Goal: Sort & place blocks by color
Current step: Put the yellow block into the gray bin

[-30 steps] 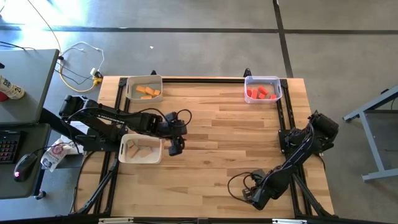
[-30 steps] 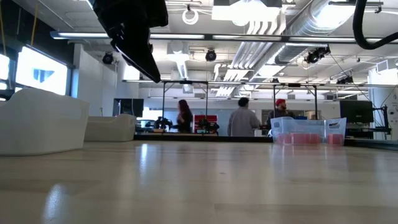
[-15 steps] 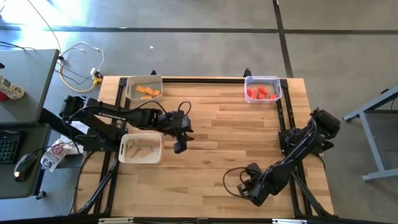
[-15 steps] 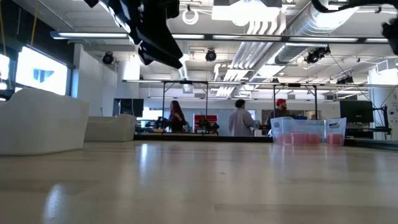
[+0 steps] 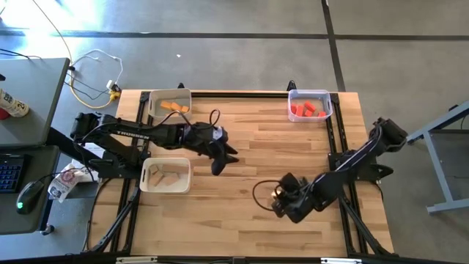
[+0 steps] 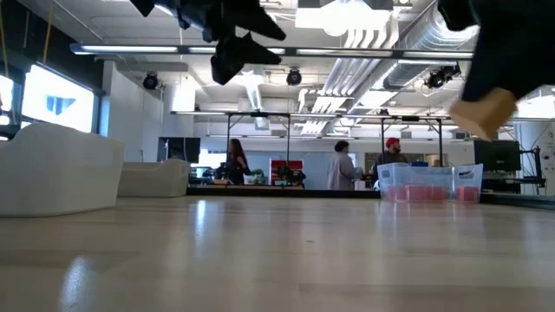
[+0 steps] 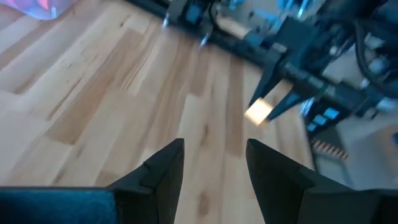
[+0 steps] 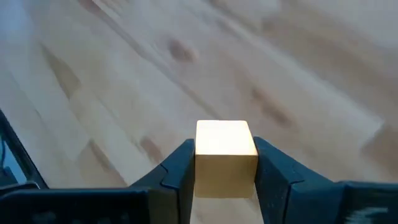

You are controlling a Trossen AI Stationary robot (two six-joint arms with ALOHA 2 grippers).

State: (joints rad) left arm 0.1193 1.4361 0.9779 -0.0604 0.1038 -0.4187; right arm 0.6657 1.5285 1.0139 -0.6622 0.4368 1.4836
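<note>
My right gripper (image 5: 278, 196) hovers over the table's near middle, shut on a plain light-wood cube (image 8: 224, 155). The cube also shows in the low view (image 6: 482, 111) and the left wrist view (image 7: 258, 112). My left gripper (image 5: 220, 165) is open and holds nothing; it hangs above bare table just right of the near-left bin (image 5: 165, 174), which holds plain wood blocks. Orange blocks lie in the far-left bin (image 5: 170, 105), red blocks in the far-right bin (image 5: 309, 105). My right gripper pinches the cube between its two fingers (image 8: 180, 168), one on each opposite side face (image 8: 202, 158). The cube's free face sticks out past the fingertips. It is lifted clear of the table and shows tilted in the low view (image 6: 482, 111).
The middle of the wooden table (image 5: 278, 147) is bare between the three bins. Cables loop off both arms. A desk with a keyboard and mouse (image 5: 26, 194) stands left of the table. People walk in the room far behind (image 6: 342, 169).
My right gripper has carried the cube from the near right edge toward the table's middle, moving left and away from the near edge. My left gripper has moved from the near-left bin's right edge toward the table's right and slightly toward the far edge.
</note>
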